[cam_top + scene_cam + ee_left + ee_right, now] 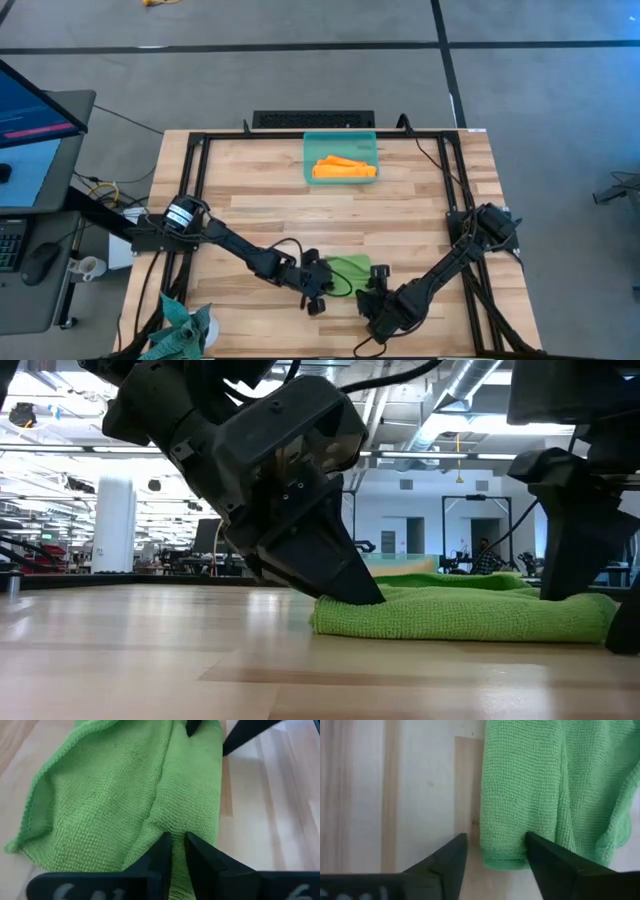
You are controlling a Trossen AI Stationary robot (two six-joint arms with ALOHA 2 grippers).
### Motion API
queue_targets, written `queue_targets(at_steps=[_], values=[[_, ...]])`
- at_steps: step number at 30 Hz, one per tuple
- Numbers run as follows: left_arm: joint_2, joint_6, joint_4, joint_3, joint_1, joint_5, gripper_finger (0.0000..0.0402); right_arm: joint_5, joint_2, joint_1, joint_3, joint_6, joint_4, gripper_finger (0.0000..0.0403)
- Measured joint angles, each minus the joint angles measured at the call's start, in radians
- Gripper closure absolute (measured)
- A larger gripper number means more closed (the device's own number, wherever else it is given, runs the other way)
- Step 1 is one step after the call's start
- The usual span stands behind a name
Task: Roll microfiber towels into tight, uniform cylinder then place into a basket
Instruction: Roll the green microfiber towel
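Inspecting the desk (400, 200) from the high view, the task stands roughly half done. The basket (309, 150) sits at the far middle of the desk and holds the orange towel (343, 168), which lies as an elongated bundle inside its walls; how tightly it is rolled cannot be judged from these views.

The green towel (349, 268) remains outside the basket, at the near middle of the desk between the two arms. It lies low and folded over on itself in loose layers, with a crease down its length in the left wrist view. It is not a cylinder.

The left claw (173, 851) is at the towel's left end, tips down at the desk surface. Its fingers stand nearly together with a narrow gap, pinching a fold of the green cloth between them.

The right claw (497, 851) is at the towel's right end. Its fingers are spread wide and straddle a corner of the cloth without clamping it; nothing is held.

Outstanding, in my judgement: roll the green towel into a firm, even cylinder, carry it to the far side and set it in the basket beside the orange one. The loose layers may unroll if the grip slips.
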Motion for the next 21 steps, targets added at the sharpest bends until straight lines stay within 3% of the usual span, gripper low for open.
queue_targets(at_steps=[12,16,21], values=[[0.002,0.086,0.013,0.001,-0.029,-0.058,0.0352,0.032,0.005,-0.008,-0.012,0.002,0.033,0.0378],[0.002,0.086,0.013,0.001,-0.03,-0.067,0.0352,0.034,0.003,-0.007,-0.022,0.03,0.044,0.038],[-0.014,0.105,-0.007,-0.001,-0.037,-0.079,0.0352,0.031,0.003,-0.005,-0.025,0.071,0.051,0.035]])
